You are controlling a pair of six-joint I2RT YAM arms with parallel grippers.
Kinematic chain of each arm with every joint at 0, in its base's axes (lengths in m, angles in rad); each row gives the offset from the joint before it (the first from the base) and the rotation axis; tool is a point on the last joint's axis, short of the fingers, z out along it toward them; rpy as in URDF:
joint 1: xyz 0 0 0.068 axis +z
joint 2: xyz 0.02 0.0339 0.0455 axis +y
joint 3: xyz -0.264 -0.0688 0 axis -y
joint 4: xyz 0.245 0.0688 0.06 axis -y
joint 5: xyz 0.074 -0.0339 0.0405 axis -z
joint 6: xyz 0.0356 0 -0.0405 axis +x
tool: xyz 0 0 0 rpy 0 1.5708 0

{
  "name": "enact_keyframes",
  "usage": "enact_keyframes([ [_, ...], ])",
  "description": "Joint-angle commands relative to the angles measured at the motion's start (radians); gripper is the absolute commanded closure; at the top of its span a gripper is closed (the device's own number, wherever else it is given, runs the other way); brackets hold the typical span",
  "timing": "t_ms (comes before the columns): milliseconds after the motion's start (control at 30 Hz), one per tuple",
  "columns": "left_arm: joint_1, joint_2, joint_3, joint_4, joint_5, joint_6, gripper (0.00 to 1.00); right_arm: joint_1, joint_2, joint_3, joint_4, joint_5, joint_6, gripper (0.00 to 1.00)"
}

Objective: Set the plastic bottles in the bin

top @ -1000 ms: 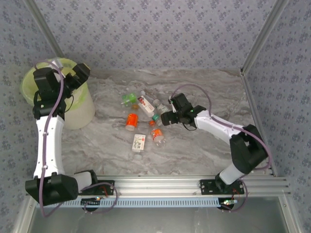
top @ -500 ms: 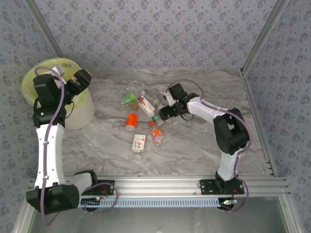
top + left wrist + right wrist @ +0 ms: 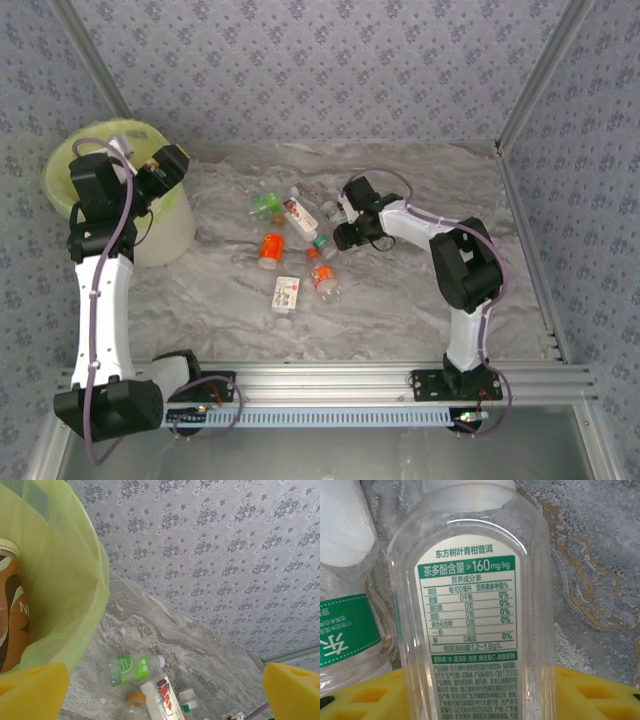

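- Top external view gave us the layout: the bin stood at the far left of the marble bench, and the loose plastic bottles lay clustered mid-bench, well apart from it.
- The left hand hovered at the bin's rim on the side facing the cluster. In the left wrist view its yellow pads sat at opposite corners, wide apart, with nothing between them.
- That same view showed a brown bottle inside the yellow-green liner, so we judged part of the job already done.
- Past the rim, a lime-labelled bottle lay on the bench with others just beside it, all waiting.
- The right hand was low at the right edge of the cluster. We took that as the reason for its choice, since that edge lay nearest its own base.
- In the right wrist view, a clear bottle with a green-and-white nutrition label ran straight out from between that hand's yellow pads, cap end away. A green-labelled neighbour lay just beside it.
- We could not tell whether those pads pressed the clear bottle or merely flanked it.
- We judged the step to be the grasp. The bottle looked thin-walled and slick, so a centred squeeze mattered, and the neighbour could be dragged along.
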Motion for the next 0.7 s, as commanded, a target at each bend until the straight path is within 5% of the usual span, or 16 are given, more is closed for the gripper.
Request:
enact_keyframes([
  [0,0.005,-0.014,-0.003,-0.002,0.03,0.01,0.0,0.003,0.046,0.039,-0.046,0.003,-0.024,0.32],
  [167,0.005,-0.015,-0.004,-0.002,0.05,0.001,0.0,0.013,0.108,0.096,-0.071,0.048,-0.033,0.29],
  [300,0.003,-0.009,-0.004,0.004,0.074,-0.013,0.0,0.014,0.09,0.086,-0.057,0.077,-0.029,0.37],
  [667,-0.178,0.04,0.038,0.034,0.056,-0.027,0.01,0.028,-0.261,-0.125,0.124,0.069,0.024,0.51],
])
